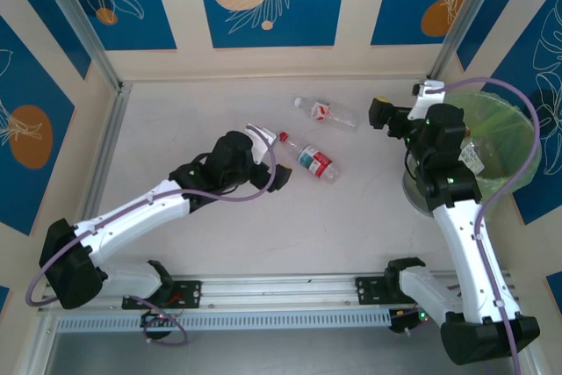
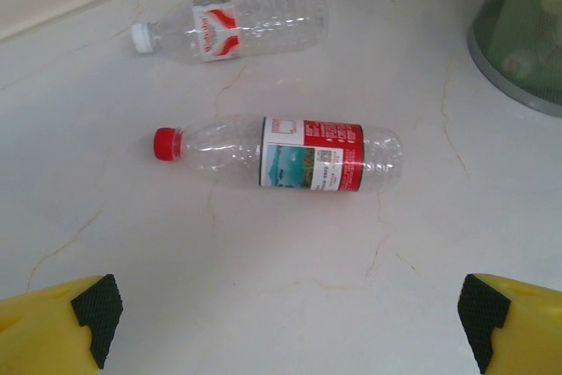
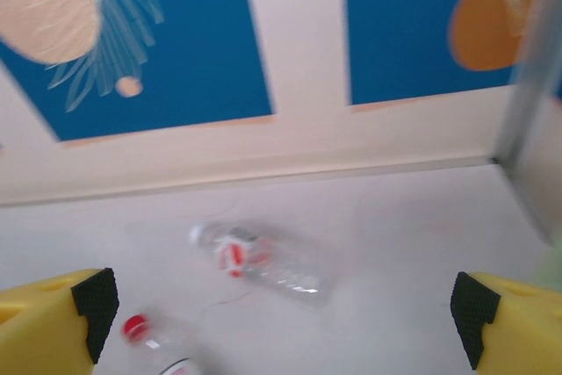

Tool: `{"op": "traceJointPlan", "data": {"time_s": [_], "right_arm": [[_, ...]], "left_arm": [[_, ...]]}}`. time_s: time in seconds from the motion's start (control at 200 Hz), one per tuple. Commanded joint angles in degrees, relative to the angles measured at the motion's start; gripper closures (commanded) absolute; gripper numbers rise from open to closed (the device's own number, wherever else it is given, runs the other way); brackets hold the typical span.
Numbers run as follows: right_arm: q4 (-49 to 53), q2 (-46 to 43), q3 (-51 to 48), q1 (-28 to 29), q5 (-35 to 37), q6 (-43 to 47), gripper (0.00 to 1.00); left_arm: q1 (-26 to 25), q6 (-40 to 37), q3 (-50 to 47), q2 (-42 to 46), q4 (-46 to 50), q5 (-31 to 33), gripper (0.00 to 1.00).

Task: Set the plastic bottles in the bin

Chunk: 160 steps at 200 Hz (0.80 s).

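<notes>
Left wrist view: I'm watching left gripper (image 2: 290, 318) hovering released, near red-capped clear plastic bottle (image 2: 290, 155).
Right gripper (image 3: 285, 313): hanging released, near green-lined grey round bin (image 1: 514, 142).

I see two clear, uncrushed plastic bottles lying on their sides, apart: a red-capped bottle (image 1: 309, 159) with a red-and-white label, and beyond it a white-capped bottle (image 1: 327, 113). The grey, green-lined bin (image 1: 525, 160) stands to their right

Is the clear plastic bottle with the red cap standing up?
No, the clear plastic bottle with the red cap lies on its side on the white table.
</notes>
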State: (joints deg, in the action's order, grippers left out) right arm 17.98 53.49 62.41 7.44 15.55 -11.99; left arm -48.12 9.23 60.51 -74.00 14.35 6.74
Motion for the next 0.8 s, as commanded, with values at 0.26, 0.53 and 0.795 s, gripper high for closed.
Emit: {"op": "traceJointPlan", "data": {"time_s": [0.26, 0.53, 0.795], "right_arm": [[-2.8, 20.0, -0.5, 12.6, -10.1, 5.1, 0.00], [4.5, 36.9, 6.6, 13.3, -13.4, 10.4, 0.00], [10.7, 51.3, 17.3, 14.4, -15.3, 13.3, 0.01]], "left_arm": [[0.9, 4.3, 4.0, -2.3, 5.9, 3.3, 0.00], [1.3, 6.8, 5.1, -1.1, 7.8, 6.7, 0.00], [1.3, 6.4, 5.6, -1.6, 9.1, 8.2, 0.00]]}}
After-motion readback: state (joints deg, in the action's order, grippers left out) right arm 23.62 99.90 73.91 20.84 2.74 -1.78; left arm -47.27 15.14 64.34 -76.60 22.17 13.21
